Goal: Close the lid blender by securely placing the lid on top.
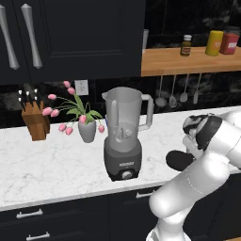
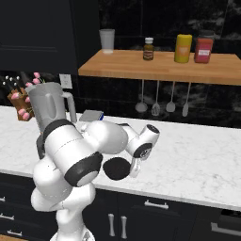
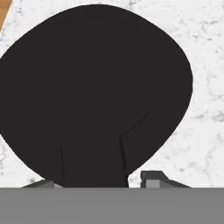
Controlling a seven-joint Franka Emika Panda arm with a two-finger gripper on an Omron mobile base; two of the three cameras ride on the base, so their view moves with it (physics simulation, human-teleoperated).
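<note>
The pincer (image 3: 103, 183) sits right at the lid (image 3: 94, 87), and in the hand view the black disc's tab runs down between the two finger tips. The right finger is not pressing on that tab, since a gap shows between them at the bottom edge. In the left base view the lid (image 1: 180, 160) lies low over the white marble bench (image 1: 56, 164), near its front edge, partly behind the arm's forearm. In the right base view the lid (image 2: 116, 168) shows as a dark oval just under the wrist, over the bench (image 2: 197, 160).

The blender (image 1: 124, 134) stands upright on the bench, well to the left of the lid, its grey jar open at the top, handle to the right and knob facing forward. In the right base view the blender (image 2: 51, 106) rises behind the arm's shoulder.

Just left of the blender is a vase (image 1: 87, 131) of pink tulips, and farther left a knife block (image 1: 36, 120). Above the bench a wooden shelf (image 1: 188, 63) carries a brown bottle (image 1: 186, 45), a yellow jar (image 1: 214, 43) and a red jar (image 1: 229, 43). Ladles and spoons (image 1: 178, 92) hang beneath it.
</note>
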